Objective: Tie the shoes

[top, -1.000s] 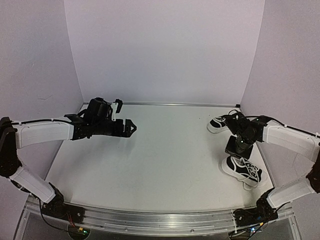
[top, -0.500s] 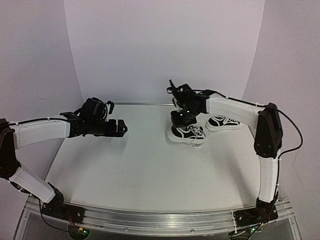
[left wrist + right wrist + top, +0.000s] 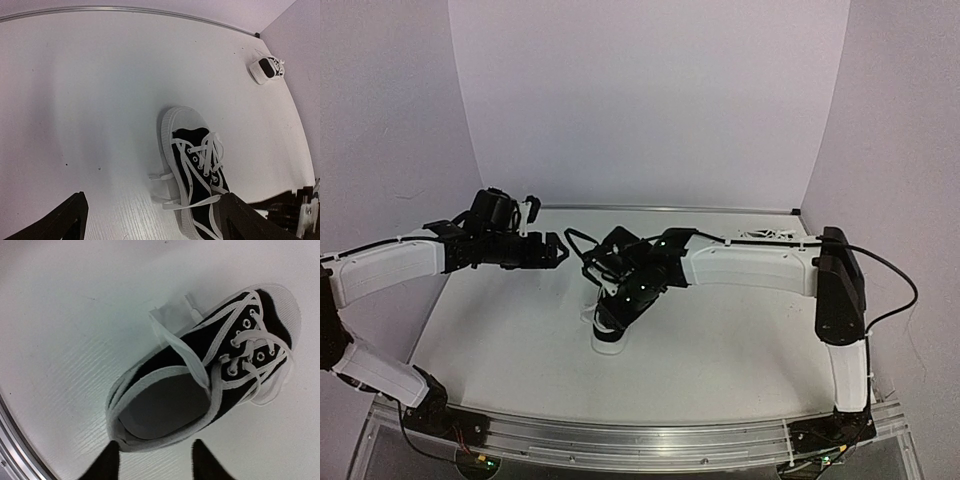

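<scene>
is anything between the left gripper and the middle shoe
Nothing visible: bare table lies between the left gripper and the shoe; the right gripper sits at its heel.

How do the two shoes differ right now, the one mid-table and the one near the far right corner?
The mid-table shoe lies under the open right gripper; the corner shoe sits alone by the wall. The mid-table shoe's laces are plainly untied, with ends trailing on the table; the corner shoe's are too small to judge. Both are black with white soles.
</scene>
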